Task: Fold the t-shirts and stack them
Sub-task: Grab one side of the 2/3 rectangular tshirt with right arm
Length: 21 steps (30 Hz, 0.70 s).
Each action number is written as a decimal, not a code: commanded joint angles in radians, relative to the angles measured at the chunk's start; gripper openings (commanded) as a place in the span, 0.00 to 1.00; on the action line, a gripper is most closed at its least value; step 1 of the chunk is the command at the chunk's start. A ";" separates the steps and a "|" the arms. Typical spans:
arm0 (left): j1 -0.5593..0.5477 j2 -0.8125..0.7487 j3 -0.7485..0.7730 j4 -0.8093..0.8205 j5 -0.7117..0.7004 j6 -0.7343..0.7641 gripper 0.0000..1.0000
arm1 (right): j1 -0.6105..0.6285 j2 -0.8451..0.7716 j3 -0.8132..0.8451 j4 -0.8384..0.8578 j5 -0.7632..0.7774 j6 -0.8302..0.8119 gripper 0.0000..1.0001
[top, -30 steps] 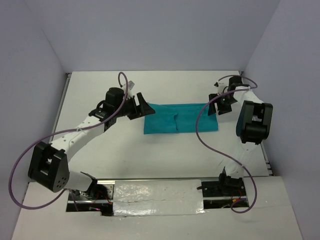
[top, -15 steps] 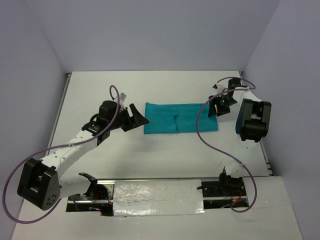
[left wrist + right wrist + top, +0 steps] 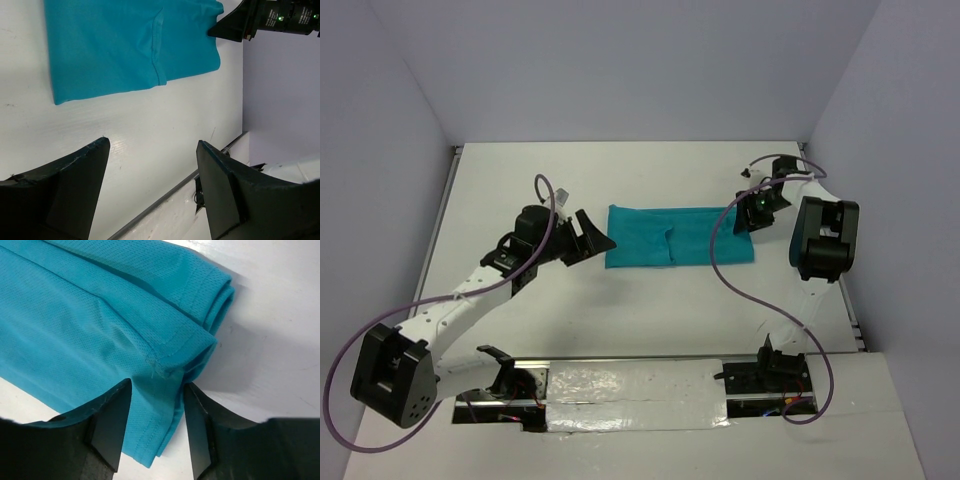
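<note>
The teal t-shirt [image 3: 680, 236] lies folded into a long flat strip at the middle of the white table. My left gripper [image 3: 595, 236] is open and empty, just left of the strip's left end and apart from it. In the left wrist view the shirt [image 3: 125, 45] lies beyond the open gripper [image 3: 150, 146]. My right gripper [image 3: 747, 214] is at the strip's right end. In the right wrist view this gripper [image 3: 156, 386] is open, and its fingers [image 3: 112, 425] straddle the layered hem corner of the shirt [image 3: 90, 330], which lies between and under them.
Purple-grey walls close in the table at the back and both sides. A metal rail [image 3: 640, 380] with the arm bases runs along the near edge. Purple cables [image 3: 730, 270] loop from both arms. The right arm's wrist [image 3: 270, 20] shows at the top of the left wrist view.
My left gripper has drawn back left and toward the near side, off the shirt's left end. My right gripper has stayed at the right end, shifting only slightly.
</note>
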 commanded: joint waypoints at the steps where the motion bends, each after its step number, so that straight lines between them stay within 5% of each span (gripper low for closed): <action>1: 0.003 -0.034 -0.009 0.041 -0.004 -0.014 0.83 | 0.018 0.060 -0.002 -0.037 -0.008 0.010 0.53; 9: 0.003 -0.051 -0.027 0.051 -0.001 -0.026 0.83 | 0.021 0.077 -0.008 -0.014 0.004 0.059 0.14; 21: 0.009 -0.055 -0.052 0.035 -0.015 -0.014 0.83 | -0.002 -0.084 0.000 0.009 -0.252 0.105 0.00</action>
